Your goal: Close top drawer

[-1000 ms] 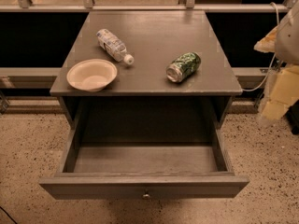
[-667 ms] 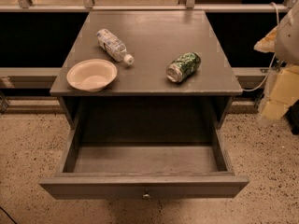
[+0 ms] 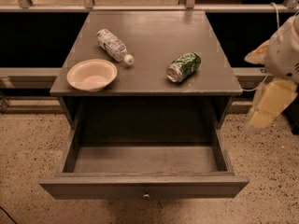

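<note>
The top drawer point(image 3: 145, 185) of the grey cabinet is pulled far out toward me. Its inside is bare, and its flat front panel carries a small round metal knob point(image 3: 146, 196) at the centre. My gripper point(image 3: 272, 101) hangs in the air at the right edge of the view, beside the cabinet's right side. It is higher than the cabinet top, well apart from the drawer, and touches nothing.
On the cabinet top point(image 3: 149, 31) lie a plastic bottle point(image 3: 113, 45) on its side, a white paper bowl point(image 3: 92, 74) and a green can point(image 3: 183, 66) on its side. A dark ledge and railing run behind. Speckled floor point(image 3: 28, 148) surrounds the cabinet.
</note>
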